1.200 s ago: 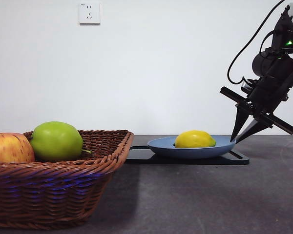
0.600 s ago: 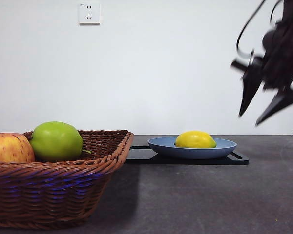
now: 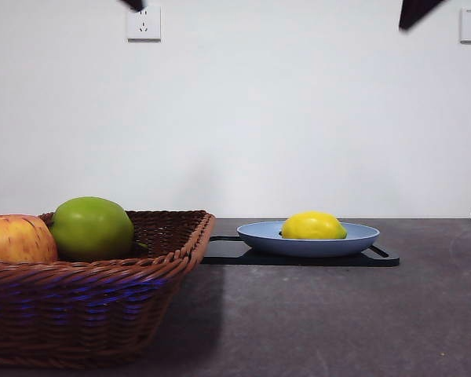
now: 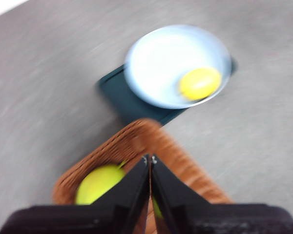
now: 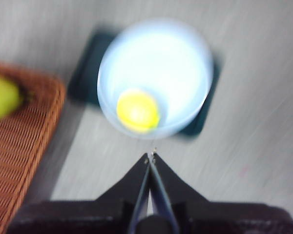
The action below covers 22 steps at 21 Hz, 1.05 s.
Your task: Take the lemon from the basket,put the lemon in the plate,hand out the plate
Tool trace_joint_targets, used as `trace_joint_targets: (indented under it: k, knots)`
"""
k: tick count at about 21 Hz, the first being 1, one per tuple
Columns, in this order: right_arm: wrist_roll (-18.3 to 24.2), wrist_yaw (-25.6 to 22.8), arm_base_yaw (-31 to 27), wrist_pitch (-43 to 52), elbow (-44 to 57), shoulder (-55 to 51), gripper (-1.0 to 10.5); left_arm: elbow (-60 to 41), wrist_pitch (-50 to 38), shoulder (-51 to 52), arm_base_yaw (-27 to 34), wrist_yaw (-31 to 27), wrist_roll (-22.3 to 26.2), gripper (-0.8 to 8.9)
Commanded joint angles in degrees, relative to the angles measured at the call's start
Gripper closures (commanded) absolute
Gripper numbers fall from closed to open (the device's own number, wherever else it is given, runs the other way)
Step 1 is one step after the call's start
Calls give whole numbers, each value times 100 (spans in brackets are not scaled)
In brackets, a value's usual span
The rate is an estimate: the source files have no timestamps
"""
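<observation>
The lemon lies in the plate, well below both grippers: right gripper and left gripper hang high, jaws pressed together, empty.

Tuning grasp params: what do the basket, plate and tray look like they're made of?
Basket: brown woven wicker, matte, braided rim and visible weave. Plate: smooth light-blue, matte, no glare; plastic or ceramic, can't tell. Tray under the plate: flat black, slightly glossy, faint reflection on top; probably plastic.
</observation>
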<state>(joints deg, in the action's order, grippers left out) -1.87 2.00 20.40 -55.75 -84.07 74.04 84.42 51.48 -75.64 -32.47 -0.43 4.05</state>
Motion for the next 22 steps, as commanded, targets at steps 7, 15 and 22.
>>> trace_joint_targets:
  k: [7, 15, 22]
  knots:
    - [-470, -1235, 1224, 2944, 3132, -2763, 944, -2435, -2218, 1537, 782, 544, -116, 807]
    - [-693, -1303, 1279, 4758, 5821, -4345, 944, -5493, -4116, 4175, 822, 684, -785, 807]
    - [-769, -1307, 1266, 4760, 5980, -4492, 944, -5702, -4216, 4811, 817, 654, -796, 805]
